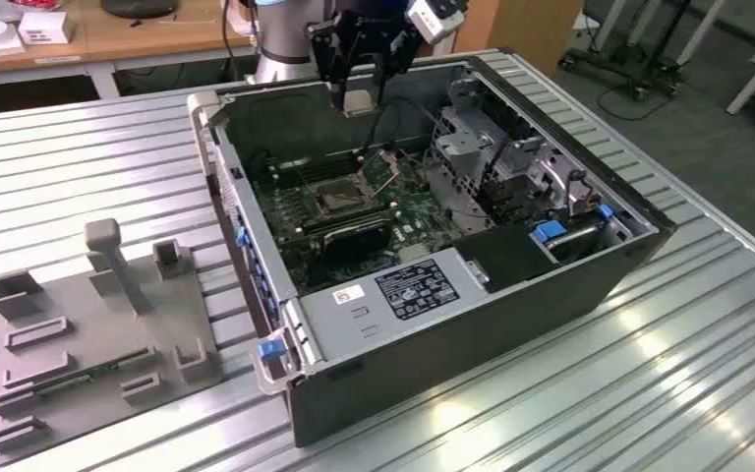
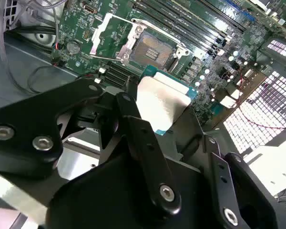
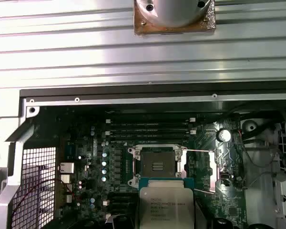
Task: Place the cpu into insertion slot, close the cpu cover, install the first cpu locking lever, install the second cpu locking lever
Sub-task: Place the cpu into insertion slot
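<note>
My gripper (image 1: 361, 96) hangs above the back of the open computer case (image 1: 483, 324), shut on the cpu (image 1: 359, 102). The cpu (image 2: 161, 101) is a flat silvery square gripped at its edges between the black fingers (image 2: 133, 124). In the first wrist view the cpu (image 3: 166, 207) hovers beside the insertion slot (image 3: 157, 167), not over it. The insertion slot (image 2: 155, 50) is bare, its dark centre showing on the green motherboard (image 1: 411, 211). The cpu cover (image 2: 107, 33) stands swung open beside the slot. A thin locking lever (image 3: 200, 151) sticks out at the slot's side.
Long black memory slots (image 3: 148, 129) run beside the socket. A metal drive cage (image 1: 483, 147) and cables fill the case on the exterior view's right. A grey fixture plate (image 1: 89, 334) lies on the ribbed table on the exterior view's left. The arm's base flange (image 3: 174, 14) is bolted behind the case.
</note>
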Robot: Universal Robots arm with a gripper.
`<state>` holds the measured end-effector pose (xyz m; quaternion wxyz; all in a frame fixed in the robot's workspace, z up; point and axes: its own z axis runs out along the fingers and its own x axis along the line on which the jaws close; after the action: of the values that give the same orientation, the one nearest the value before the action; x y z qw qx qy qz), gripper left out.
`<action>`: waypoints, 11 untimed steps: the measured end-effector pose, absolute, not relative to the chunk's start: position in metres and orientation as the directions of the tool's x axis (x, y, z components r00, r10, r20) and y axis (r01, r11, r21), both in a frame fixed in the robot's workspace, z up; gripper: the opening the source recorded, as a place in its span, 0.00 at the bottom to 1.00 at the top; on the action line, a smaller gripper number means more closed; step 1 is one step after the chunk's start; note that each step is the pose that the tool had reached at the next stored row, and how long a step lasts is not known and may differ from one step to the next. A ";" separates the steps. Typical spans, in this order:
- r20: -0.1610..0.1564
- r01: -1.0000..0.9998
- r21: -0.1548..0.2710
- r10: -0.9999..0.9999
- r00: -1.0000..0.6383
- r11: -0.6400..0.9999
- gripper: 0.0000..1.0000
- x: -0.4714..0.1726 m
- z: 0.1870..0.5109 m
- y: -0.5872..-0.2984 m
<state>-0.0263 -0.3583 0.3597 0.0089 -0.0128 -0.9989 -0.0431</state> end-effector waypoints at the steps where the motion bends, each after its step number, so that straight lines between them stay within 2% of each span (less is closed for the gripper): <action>1: 0.019 0.026 0.086 0.025 -1.000 0.996 0.54 -0.026 0.360 -0.358; 11: 0.019 0.026 0.086 0.025 -1.000 0.996 0.54 -0.026 0.359 -0.358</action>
<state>-0.0263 -0.3583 0.3587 0.0089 -0.0128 -0.9989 -0.0431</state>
